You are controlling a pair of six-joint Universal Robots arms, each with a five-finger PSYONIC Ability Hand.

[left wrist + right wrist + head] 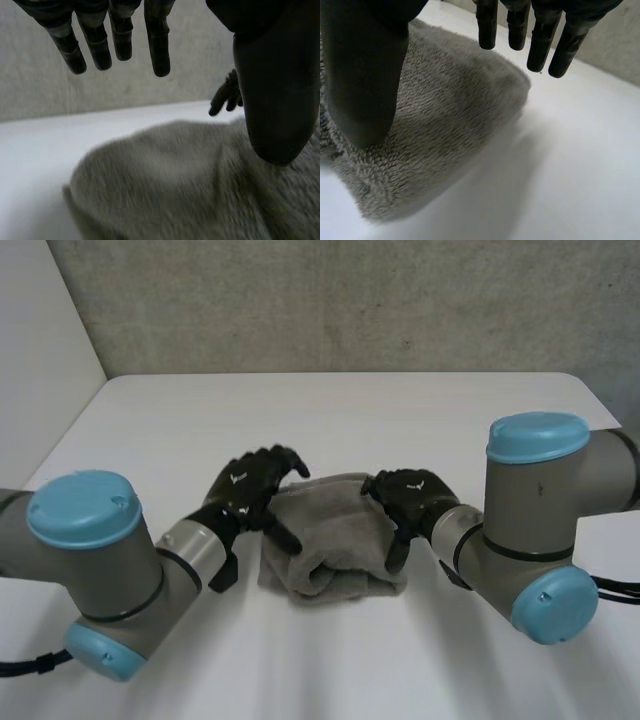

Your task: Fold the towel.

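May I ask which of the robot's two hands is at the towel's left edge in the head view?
The left hand, with its thumb over that edge of the towel; the right hand is at the opposite edge.

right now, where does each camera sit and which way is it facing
Head view: behind, between the arms, looking down at the table; left hand and right hand flank the grey towel.
Left wrist view: on that wrist, looking over the towel; own straight fingers, thumb.
Right wrist view: likewise, at the towel's corner; own straight fingers, thumb.
Both wrist views share the towel.
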